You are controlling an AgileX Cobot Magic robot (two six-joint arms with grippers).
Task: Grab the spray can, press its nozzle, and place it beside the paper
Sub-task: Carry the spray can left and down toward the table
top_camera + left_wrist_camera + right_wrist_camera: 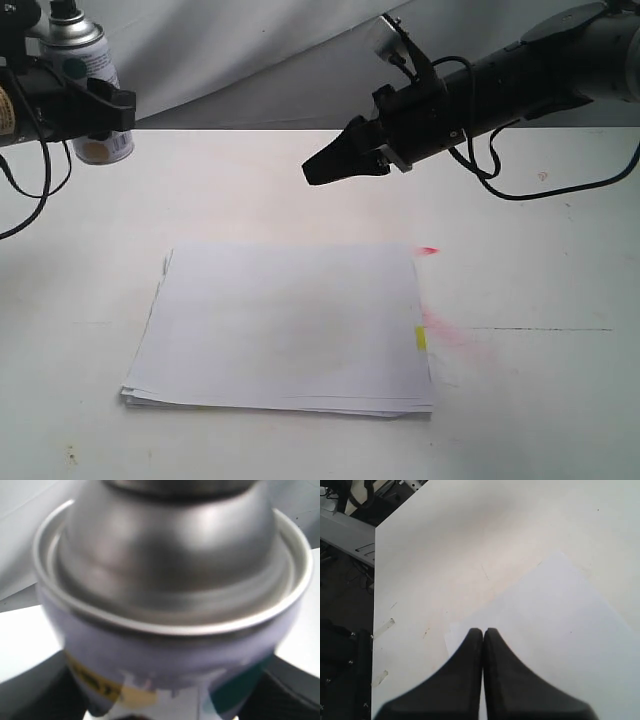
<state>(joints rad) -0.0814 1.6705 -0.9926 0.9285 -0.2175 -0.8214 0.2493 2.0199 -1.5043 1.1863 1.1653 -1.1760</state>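
Observation:
The silver spray can (pixel 88 80) with its white dotted label hangs in the air at the far left, held upright by my left gripper (pixel 98 105), which is shut on its body. Its black nozzle (pixel 64 8) pokes up at the frame's top edge. In the left wrist view the can's domed shoulder (pixel 170 555) fills the picture between the fingers. The white paper stack (pixel 285 325) lies mid-table with a yellow tab (pixel 421 338) on its right edge. My right gripper (pixel 318 170) hovers shut and empty above the paper's far side, its fingertips (pixel 483 632) pressed together over the paper (pixel 560 630).
Reddish spray marks (pixel 440 330) stain the white table (pixel 540 400) beside the paper's right edge, with a small red spot (pixel 428 250) near its far right corner. The table edge (pixel 374 605) drops to dark equipment in the right wrist view. A grey backdrop rises behind.

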